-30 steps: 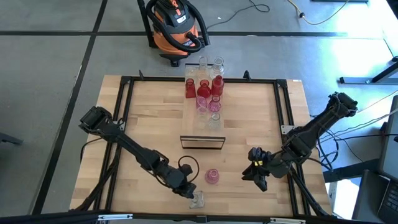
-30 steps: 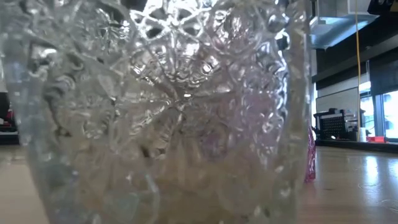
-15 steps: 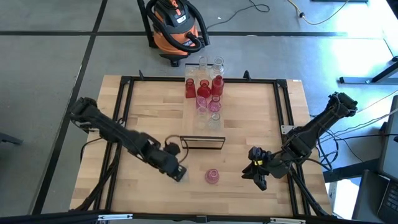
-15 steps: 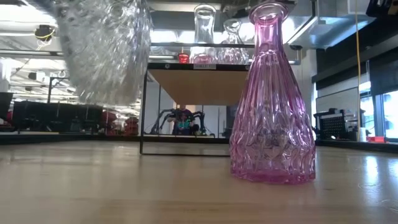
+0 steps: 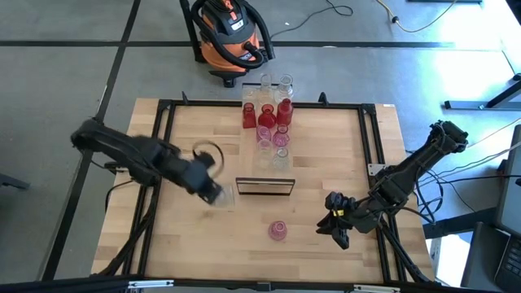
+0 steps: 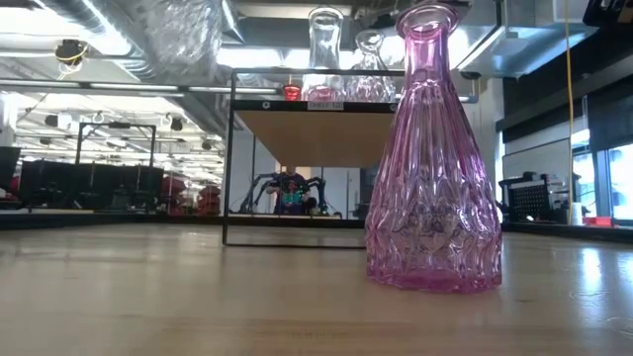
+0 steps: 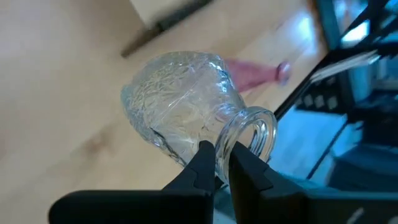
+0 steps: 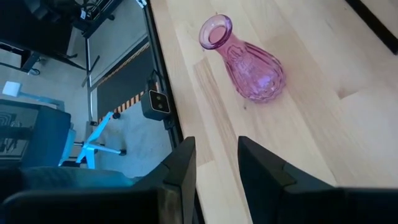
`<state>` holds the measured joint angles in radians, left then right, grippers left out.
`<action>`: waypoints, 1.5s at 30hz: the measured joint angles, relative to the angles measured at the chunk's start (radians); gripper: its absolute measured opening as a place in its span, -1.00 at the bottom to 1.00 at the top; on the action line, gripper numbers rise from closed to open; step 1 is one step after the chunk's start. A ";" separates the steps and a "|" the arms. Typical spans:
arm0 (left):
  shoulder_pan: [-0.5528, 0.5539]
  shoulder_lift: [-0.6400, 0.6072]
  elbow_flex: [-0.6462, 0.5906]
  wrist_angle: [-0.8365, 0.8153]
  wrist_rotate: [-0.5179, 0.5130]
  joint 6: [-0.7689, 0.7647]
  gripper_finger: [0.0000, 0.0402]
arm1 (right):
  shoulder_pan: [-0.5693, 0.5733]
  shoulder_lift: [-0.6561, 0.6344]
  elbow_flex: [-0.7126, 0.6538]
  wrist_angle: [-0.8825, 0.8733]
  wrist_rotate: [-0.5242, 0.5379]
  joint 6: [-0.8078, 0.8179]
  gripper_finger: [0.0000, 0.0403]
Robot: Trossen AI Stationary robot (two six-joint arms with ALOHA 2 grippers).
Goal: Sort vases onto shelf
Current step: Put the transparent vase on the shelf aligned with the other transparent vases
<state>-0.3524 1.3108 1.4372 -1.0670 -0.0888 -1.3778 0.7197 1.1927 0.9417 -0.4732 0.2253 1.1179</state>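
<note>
Above the desk (image 5: 326,163), your left claw (image 7: 216,163) is pinching the clear vase (image 7: 186,109) by its rim, carrying it toward the shelf (image 5: 264,186). Your right claw (image 8: 216,163) is waiting apart near the pink vase (image 8: 242,59).

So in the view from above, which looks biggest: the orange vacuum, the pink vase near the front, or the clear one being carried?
1. Orange vacuum.
2. Clear vase, though blurred and lifted nearer the camera.
3. Pink vase, close to the clear one.
</note>
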 joint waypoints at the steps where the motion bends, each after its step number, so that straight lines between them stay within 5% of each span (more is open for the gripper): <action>1: 0.022 -0.030 0.000 -0.008 -0.002 0.013 -0.92 | 0.000 0.000 0.000 0.000 0.000 0.000 -0.49; 6: 0.195 -0.129 0.002 -0.046 0.027 0.109 -0.92 | 0.000 0.000 0.000 0.000 0.022 0.002 -0.49; 18: 0.668 -0.030 0.000 0.009 0.454 0.496 -0.92 | -0.042 0.000 0.000 0.001 0.017 0.005 -0.49; 27: 0.730 0.101 0.002 0.049 0.679 0.626 -0.92 | -0.042 0.000 0.000 0.000 0.028 0.029 -0.49; 45: 0.799 0.154 0.002 0.073 0.747 0.684 -0.83 | -0.042 0.000 0.000 -0.008 0.052 0.056 -0.49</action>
<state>0.4461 1.4651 1.4395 -0.9939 0.6580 -0.6941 0.6781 1.1927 0.9417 -0.4816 0.2775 1.1740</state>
